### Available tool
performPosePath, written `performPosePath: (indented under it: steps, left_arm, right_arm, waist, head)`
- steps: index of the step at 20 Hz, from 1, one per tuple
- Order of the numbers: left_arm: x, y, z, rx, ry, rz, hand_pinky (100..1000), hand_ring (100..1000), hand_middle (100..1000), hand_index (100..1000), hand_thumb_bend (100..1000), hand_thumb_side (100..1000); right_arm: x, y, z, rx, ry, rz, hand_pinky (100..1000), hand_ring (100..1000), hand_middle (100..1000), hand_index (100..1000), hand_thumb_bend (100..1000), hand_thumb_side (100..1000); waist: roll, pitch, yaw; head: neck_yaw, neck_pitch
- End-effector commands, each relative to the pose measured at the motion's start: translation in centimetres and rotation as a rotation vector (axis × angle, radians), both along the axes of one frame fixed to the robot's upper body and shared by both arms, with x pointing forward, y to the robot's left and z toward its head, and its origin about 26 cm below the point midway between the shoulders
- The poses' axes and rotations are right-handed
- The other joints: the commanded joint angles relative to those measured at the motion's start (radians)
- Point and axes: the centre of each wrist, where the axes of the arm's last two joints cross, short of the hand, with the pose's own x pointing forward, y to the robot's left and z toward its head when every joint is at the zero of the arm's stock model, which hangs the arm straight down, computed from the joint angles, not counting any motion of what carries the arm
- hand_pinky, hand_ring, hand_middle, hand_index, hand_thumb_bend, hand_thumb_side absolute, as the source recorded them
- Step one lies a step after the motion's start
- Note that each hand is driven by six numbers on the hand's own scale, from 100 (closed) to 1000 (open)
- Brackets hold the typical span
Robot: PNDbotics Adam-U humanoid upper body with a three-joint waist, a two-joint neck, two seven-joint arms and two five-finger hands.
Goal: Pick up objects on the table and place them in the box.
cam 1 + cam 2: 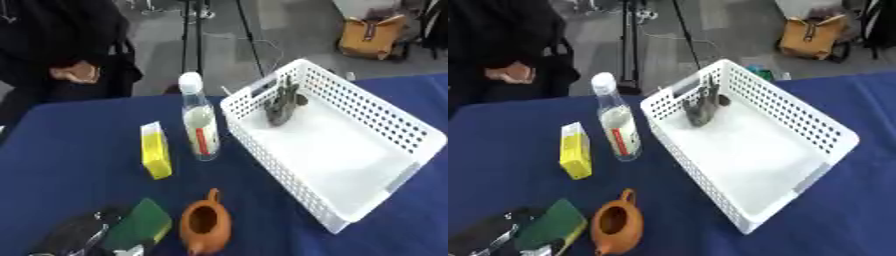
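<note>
A green sponge [144, 223] was held in the curled left hand [79, 234] at the lower corner, the orange teapot [206, 223] just beside it, the white box [350, 165] well across the tabletop [61, 165].

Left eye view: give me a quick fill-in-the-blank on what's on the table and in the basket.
1. The white basket holds one dark object, lying near its ____ end.
2. The clear bottle stands ____ on the blue cloth, between the yellow carton and the basket.
3. The clay teapot lies just right of a ____ sponge.
4. The robot's left hand shows at the lower ____ corner, beside the sponge.

Missing words: far; upright; green; left
</note>
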Motion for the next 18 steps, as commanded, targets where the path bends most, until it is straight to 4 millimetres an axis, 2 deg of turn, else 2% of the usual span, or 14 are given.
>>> performPosePath:
  steps: [1,2,5,11,18]
  left_arm:
    - [0.01,0.14,-0.1,-0.001,0.028,0.013,791,917,946,1000,751,1000]
    - [0.03,0.14,-0.15,0.003,0.032,0.016,794,929,952,1000,773,1000]
    - [0.15,0.11,-0.51,0.02,0.062,0.02,789,929,953,1000,740,1000]
    - [0.3,0.02,-0.64,0.036,0.097,0.017,843,984,971,1000,786,1000]
    - [0.4,-0.09,-0.9,0.072,0.107,0.029,877,1000,983,1000,744,1000]
  right_arm:
    - [-0.21,-0.11,0.74,-0.02,-0.024,0.005,616,538,487,562,100,565]
    - [-0.21,-0.11,0.75,-0.02,-0.024,0.006,615,538,486,562,100,566]
    - [-0.21,-0.11,0.77,-0.02,-0.028,0.006,615,537,486,562,100,566]
    - [-0.19,-0.08,0.8,-0.021,-0.031,0.01,613,535,484,560,100,566]
    - [-0.19,-0.07,0.8,-0.02,-0.032,0.012,612,534,484,559,100,568]
  waist:
    - [-0.003,-0.014,0.0]
    - [-0.003,-0.014,0.0]
    - [-0.003,-0.013,-0.001]
    - [-0.004,-0.011,-0.002]
    - [-0.005,-0.009,-0.004]
  head:
    - [0.004,-0.011]
    - [0.004,-0.011]
    - [0.006,-0.011]
    - [0.007,-0.012]
    - [0.009,-0.013]
